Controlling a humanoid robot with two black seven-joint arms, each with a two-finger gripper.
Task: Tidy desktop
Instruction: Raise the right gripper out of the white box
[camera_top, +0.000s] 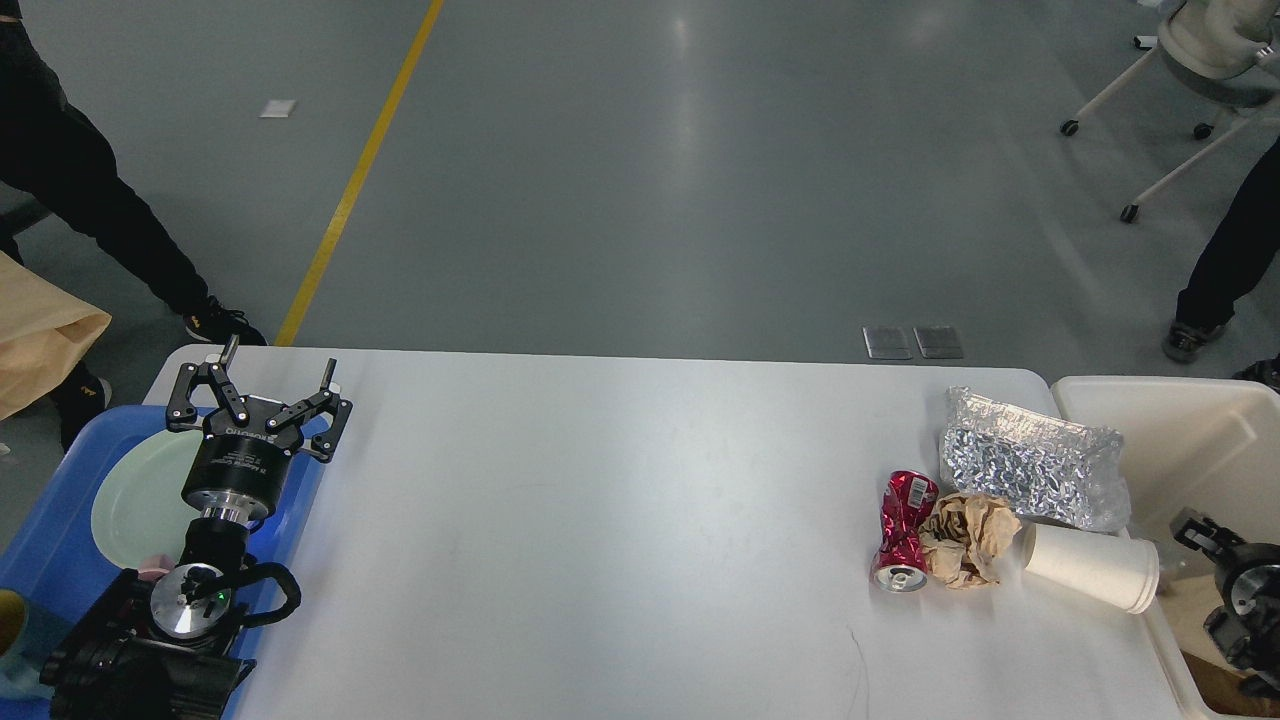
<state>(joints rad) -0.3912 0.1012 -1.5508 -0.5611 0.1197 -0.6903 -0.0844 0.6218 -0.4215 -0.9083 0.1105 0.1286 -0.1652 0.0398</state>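
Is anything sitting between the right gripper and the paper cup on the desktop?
Nothing visible does. The right gripper sits over the cream bin, just right of the paper cup, which lies on its side at the desktop edge, its open mouth toward the gripper.

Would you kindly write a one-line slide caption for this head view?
Left pincer open above the blue tray; crushed can, paper wad, cup, foil bag await on the desktop.
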